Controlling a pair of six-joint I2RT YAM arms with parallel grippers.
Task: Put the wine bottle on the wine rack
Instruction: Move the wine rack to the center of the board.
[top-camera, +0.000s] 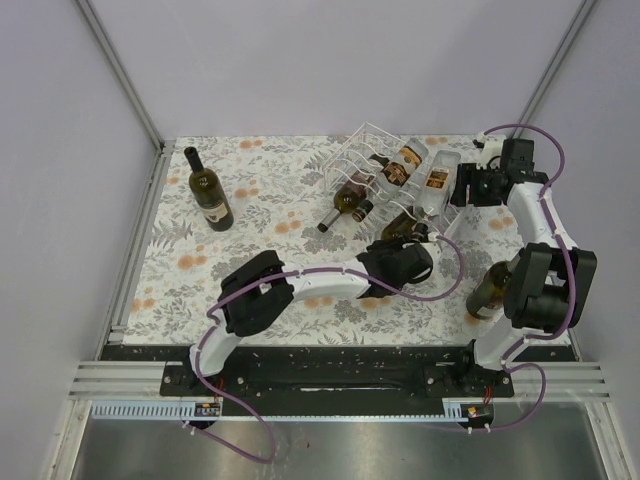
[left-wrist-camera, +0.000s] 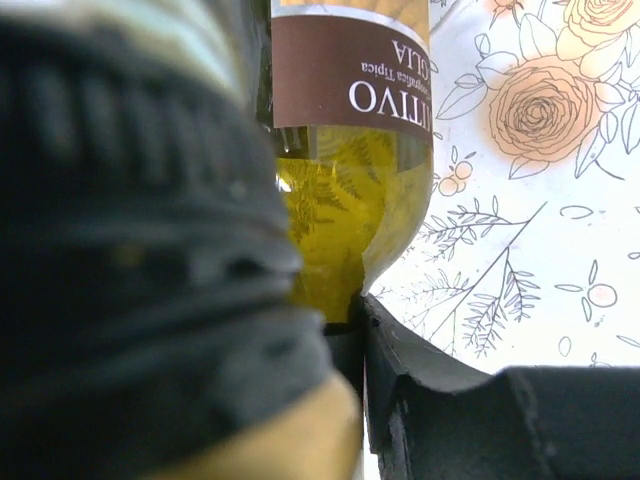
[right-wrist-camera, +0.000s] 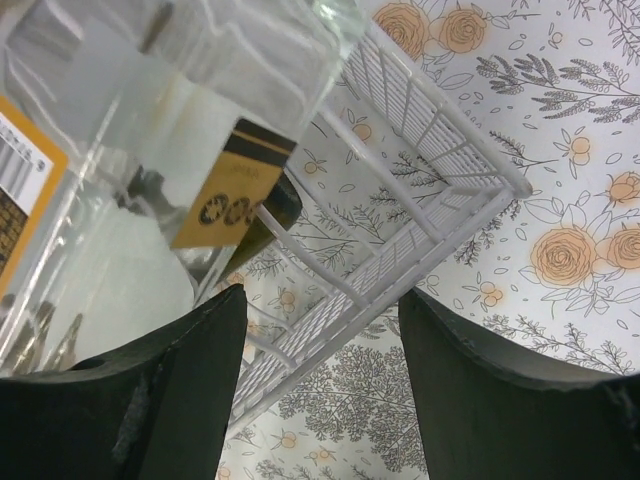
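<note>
Left wrist: my left hand clamped the wine bottle at its neck
Next move: I judged a slow, gentle settling in the wine rack safest

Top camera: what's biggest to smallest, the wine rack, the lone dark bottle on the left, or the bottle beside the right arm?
1. wine rack
2. lone dark bottle
3. bottle beside the right arm, though partly hidden there

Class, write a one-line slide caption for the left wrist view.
Left gripper shut on a wine bottle, floral table behind.
</note>
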